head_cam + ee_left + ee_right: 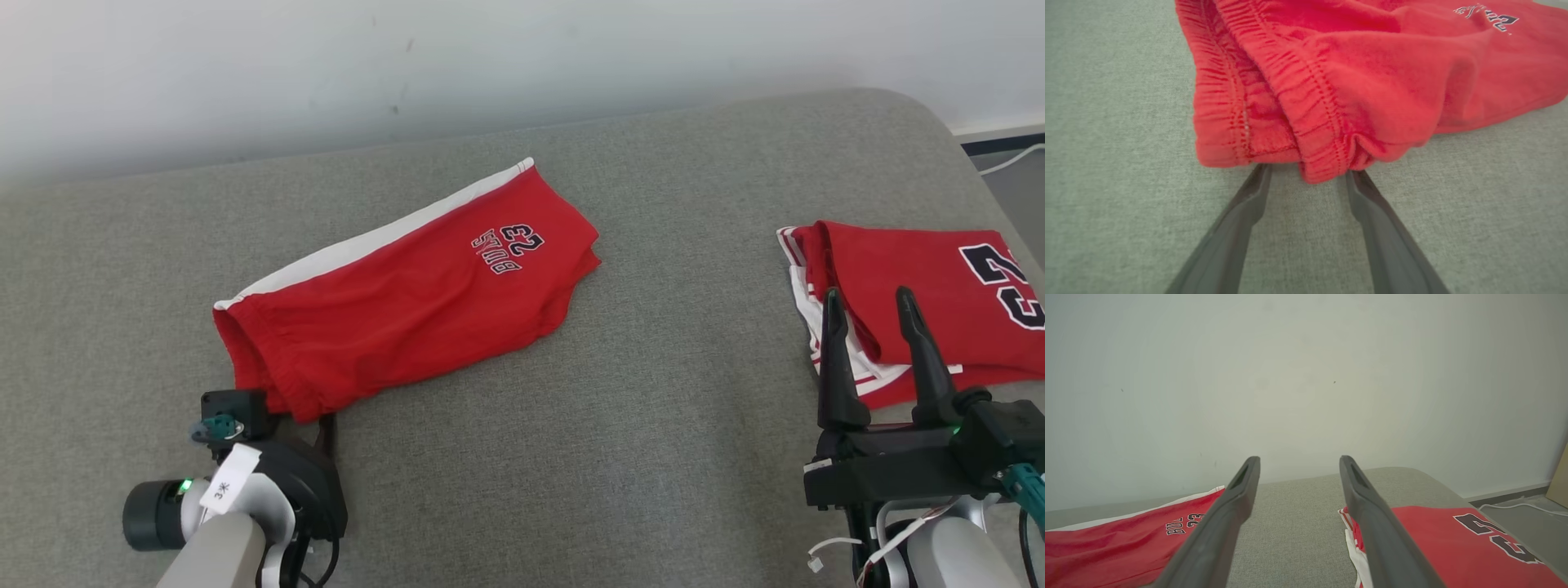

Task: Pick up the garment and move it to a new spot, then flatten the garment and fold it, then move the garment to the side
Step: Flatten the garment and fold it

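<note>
The soft red cloth shorts with a white side stripe [408,302] are lying on the left part of the wide grey fabric cushion [653,425], with the waist end toward the robot. The left gripper [1308,171] is standing open, one finger on each side of a bump in the stretchy gathered waistband [1314,122]. Its tips are hiding at the cloth edge, so maybe they are touching it. The right gripper [868,298] is hovering open, holding nothing, near a folded red jersey with a black number [914,278]. The shorts are looking light and floppy, so they will probably sag when lifted. The thick waistband is looking like the best place to pinch.
</note>
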Controlling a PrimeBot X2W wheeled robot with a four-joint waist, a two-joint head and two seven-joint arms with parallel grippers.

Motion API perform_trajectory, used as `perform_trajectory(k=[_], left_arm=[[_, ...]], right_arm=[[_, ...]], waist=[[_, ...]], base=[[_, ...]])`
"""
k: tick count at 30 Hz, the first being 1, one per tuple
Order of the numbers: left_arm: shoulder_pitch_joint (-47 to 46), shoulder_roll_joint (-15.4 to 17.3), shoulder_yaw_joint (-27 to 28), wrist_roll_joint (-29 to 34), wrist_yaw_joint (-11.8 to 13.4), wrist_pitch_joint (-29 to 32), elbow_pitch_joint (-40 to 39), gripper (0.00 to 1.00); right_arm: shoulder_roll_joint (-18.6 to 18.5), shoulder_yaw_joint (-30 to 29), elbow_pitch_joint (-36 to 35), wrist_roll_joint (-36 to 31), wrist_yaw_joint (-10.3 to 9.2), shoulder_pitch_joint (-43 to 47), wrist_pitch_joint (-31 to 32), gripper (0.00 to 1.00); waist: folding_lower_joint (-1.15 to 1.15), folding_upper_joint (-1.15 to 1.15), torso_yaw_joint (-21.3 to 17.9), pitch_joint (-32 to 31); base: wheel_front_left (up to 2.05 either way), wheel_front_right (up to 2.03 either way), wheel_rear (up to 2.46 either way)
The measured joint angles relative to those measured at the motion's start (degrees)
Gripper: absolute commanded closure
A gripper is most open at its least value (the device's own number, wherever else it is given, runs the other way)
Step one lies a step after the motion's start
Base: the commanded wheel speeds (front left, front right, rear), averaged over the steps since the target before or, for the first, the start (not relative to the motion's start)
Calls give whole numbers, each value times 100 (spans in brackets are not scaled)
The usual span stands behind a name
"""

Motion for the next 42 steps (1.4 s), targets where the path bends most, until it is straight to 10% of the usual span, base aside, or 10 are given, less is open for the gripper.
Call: perform_trajectory(k=[6,9,12,14,16,21,35,42], left_arm=[[-140,-25,-21,18,-12,-77,203,0],[-176,-52,-141,20,-222,-149,246,12],[-177,-63,-249,22,-423,-226,247,29],[-212,-89,-287,63,-506,-354,325,78],[-238,-89,-287,64,-508,-399,363,100],[-269,-87,-280,64,-512,-479,485,100],[-708,-344,-486,167,-632,-514,554,100],[-972,-509,-609,207,-716,-520,621,100]], right_arm=[[-1,9,32,0,0,-7,3,0],[0,27,66,0,0,-8,5,0],[0,29,77,0,0,-9,5,0],[1,60,122,-1,0,-12,7,0],[2,66,126,-1,0,-12,8,0],[-63,167,229,-51,68,-46,133,0],[-587,891,2347,113,1178,-2182,1978,0],[-570,965,3212,229,1227,-3078,2722,0]], waist=[[0,0,73,9],[0,0,116,-7],[0,0,134,-22],[0,0,160,-50],[0,0,167,-58],[0,0,191,-76],[0,0,467,223],[0,0,777,403]], base=[[0,0,0],[0,0,0],[0,0,0],[0,0,0],[0,0,0],[0,0,0],[0,0,0],[0,0,0]])
